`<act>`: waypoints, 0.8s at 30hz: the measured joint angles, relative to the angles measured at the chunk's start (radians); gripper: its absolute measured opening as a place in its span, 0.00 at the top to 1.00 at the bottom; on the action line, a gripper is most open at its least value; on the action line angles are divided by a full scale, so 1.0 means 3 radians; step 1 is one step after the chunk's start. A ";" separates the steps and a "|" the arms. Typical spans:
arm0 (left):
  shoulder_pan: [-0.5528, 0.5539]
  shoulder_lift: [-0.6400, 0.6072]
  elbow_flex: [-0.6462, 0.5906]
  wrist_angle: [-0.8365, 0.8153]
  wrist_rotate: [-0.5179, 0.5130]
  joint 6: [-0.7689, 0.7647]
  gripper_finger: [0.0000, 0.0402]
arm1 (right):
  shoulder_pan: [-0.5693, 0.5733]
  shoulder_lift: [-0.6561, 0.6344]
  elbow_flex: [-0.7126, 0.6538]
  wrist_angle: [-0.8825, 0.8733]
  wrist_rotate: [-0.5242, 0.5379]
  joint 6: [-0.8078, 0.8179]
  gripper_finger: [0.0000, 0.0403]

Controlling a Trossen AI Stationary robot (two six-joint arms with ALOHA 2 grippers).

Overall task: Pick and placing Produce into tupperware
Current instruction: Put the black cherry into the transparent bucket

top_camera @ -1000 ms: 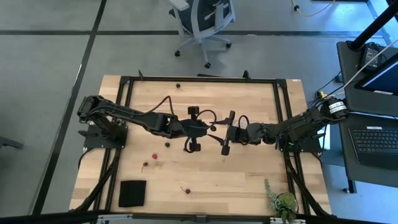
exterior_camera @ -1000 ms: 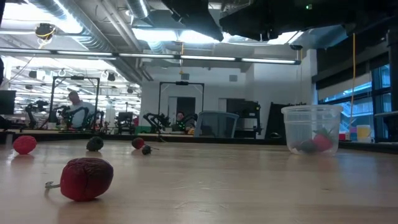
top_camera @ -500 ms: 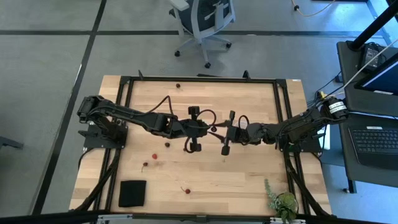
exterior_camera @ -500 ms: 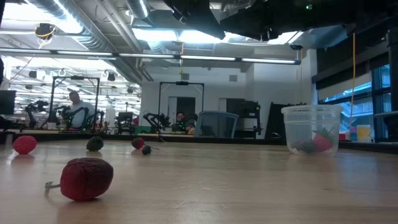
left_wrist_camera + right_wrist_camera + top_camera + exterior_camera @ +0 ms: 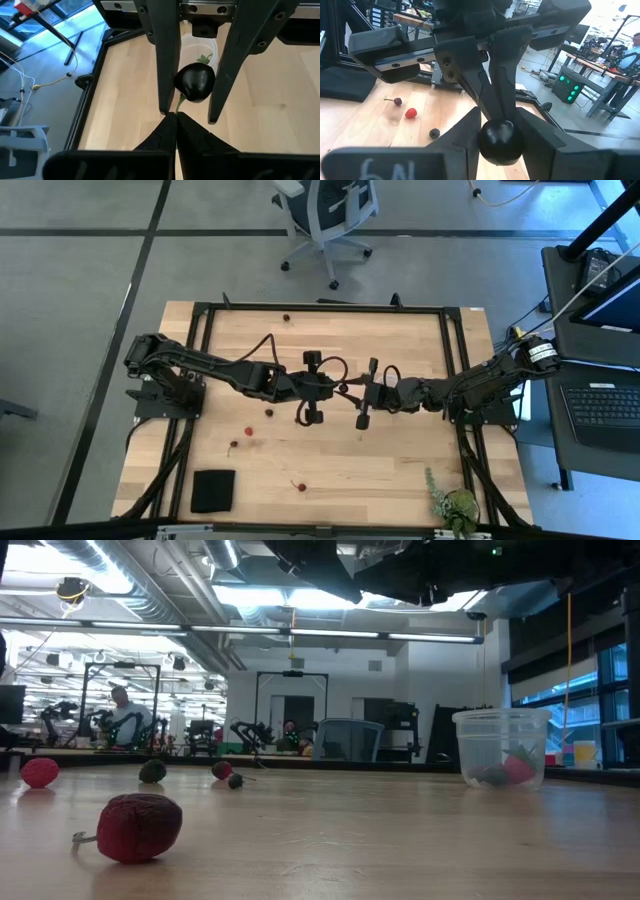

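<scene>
Two grippers meet over the table's middle on one dark fruit

Seen from the left wrist, the left gripper [image 5: 176, 116] has its fingertips pressed together on the green stem of a dark round fruit [image 5: 195, 82], while the right gripper [image 5: 192, 107] has its two fingers clamped on that fruit's sides, with the tupperware [image 5: 192, 47] in the background. The low view shows the tupperware [image 5: 500, 748] upright on the table [image 5: 400, 840] with produce inside. Loose produce lies apart from it: a red fruit [image 5: 138, 827] nearest the camera, others [image 5: 39, 772] farther back.
</scene>
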 joint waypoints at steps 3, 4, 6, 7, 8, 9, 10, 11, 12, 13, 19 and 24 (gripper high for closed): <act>0.0000 0.0000 0.0000 -0.0002 -0.0025 -0.0005 0.99 | 0.0000 0.0000 0.0000 -0.0037 0.0047 -0.0005 0.73; 0.0001 0.0000 0.0000 -0.0002 -0.0025 -0.0021 0.98 | 0.0001 0.0000 0.0000 -0.0060 0.0083 -0.0006 0.73; 0.0001 0.0000 0.0000 -0.0017 -0.0029 -0.0024 0.93 | 0.0003 0.0000 0.0000 -0.0121 0.0196 -0.0008 0.73; 0.0001 0.0000 0.0000 -0.0029 -0.0031 -0.0025 0.90 | 0.0003 0.0000 0.0000 -0.0165 0.0276 -0.0007 0.73; 0.0001 0.0000 0.0001 -0.0056 -0.0045 -0.0036 0.86 | 0.0003 0.0000 -0.0001 -0.0207 0.0342 -0.0006 0.73; 0.0003 0.0000 0.0002 -0.0101 -0.0055 -0.0050 0.83 | 0.0003 0.0000 -0.0001 -0.0253 0.0415 -0.0007 0.73; 0.0004 0.0000 0.0004 -0.0163 -0.0046 -0.0080 0.79 | 0.0004 0.0000 -0.0001 -0.0301 0.0488 -0.0008 0.73; 0.0004 0.0000 0.0004 -0.0259 -0.0040 -0.0135 0.76 | 0.0003 0.0000 -0.0001 -0.0353 0.0560 -0.0008 0.73; 0.0003 0.0000 0.0004 -0.0372 -0.0030 -0.0212 0.73 | 0.0001 0.0000 -0.0001 -0.0410 0.0630 -0.0008 0.73; 0.0002 0.0001 0.0004 -0.0482 -0.0027 -0.0313 0.70 | 0.0000 0.0000 -0.0001 -0.0482 0.0692 -0.0002 0.73; 0.0044 0.0001 0.0004 -0.1235 -0.0040 -0.0944 0.62 | 0.0001 -0.0130 -0.0003 -0.1173 0.0855 0.0494 0.73; 0.0061 0.0001 0.0004 -0.1569 -0.0038 -0.1184 0.61 | 0.0000 -0.0500 -0.0003 -0.2117 0.0848 0.1421 0.72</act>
